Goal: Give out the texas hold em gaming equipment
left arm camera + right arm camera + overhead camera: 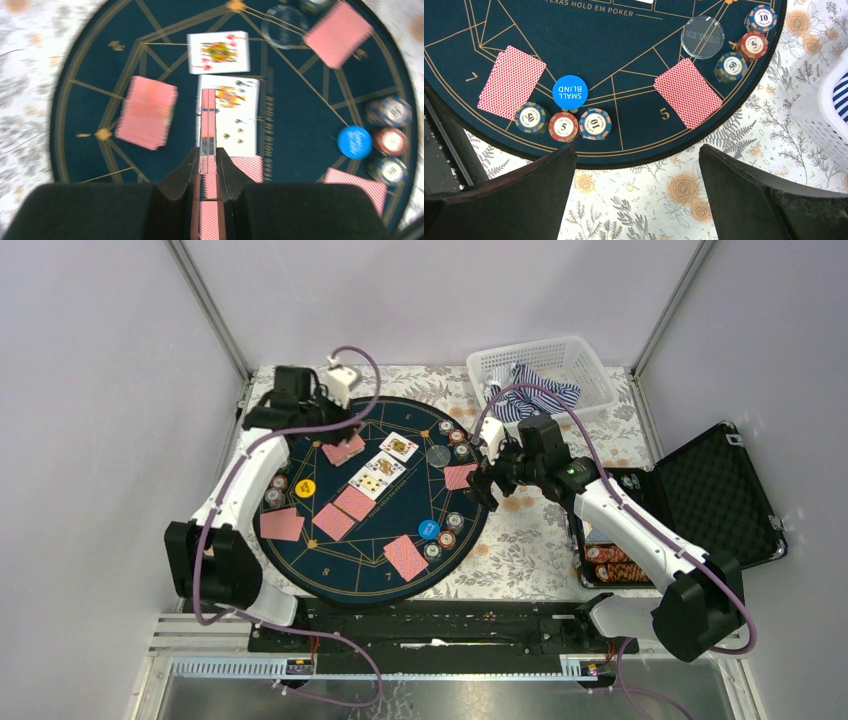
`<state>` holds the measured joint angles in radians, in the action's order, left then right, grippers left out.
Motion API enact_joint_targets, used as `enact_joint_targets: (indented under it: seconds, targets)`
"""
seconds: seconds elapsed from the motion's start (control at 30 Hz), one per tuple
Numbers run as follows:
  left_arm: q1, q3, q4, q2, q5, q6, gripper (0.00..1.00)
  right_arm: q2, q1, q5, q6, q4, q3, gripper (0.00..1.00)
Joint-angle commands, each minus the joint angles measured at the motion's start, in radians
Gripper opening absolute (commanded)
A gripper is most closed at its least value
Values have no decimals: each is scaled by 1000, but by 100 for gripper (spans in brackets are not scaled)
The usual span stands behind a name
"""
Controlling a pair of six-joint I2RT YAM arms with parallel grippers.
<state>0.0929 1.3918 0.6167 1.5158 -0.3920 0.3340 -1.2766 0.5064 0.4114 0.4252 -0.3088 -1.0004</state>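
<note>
A thin stack of red-backed cards [208, 117] stands on edge in the left hand [208, 156], its long axis running straight out from the fingers toward the middle of the round navy mat [340, 572]; the hand is pinched almost flat on it, above the mat's far-left part; on the mat's middle lie three face-up cards [398, 446] in a slanting row; six lots of face-down cards [405, 557] lie on the mat; three chips [563, 125] sit by the blue disc [570, 92] at the mat's near-right rim, three more by the clear dealer disc [702, 33]; one orange disc [306, 487] lies at the mat's left; the right hand [636, 150] is spread wide, holding nothing, over the worktop [684, 195] just off the mat's right rim
</note>
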Motion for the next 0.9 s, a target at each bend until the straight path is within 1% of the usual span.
enact_joint_targets:
  seconds: [0.0, 0.13, 0.27, 0.47, 0.6, 0.87]
  targets:
    - [106, -85, 44, -84, -11, 51, 5, 8, -6, 16, -8, 20, 3, 100]
    - [208, -171, 66, -137, 4, 80, 5, 14, -6, 11, -6, 19, 8, 100]
    - [273, -270, 60, -151, 7, 84, 5, 22, -6, 6, -2, 21, 14, 100]
    - [359, -402, -50, -157, 46, 34, 6, 23, -5, 4, -1, 23, 16, 100]
    - [398, -458, -114, -140, 81, 24, 6, 22, -5, 4, 0, 22, 20, 100]
    - [423, -517, -190, -118, 143, 42, 7, 19, -6, 12, 0, 22, 23, 100]
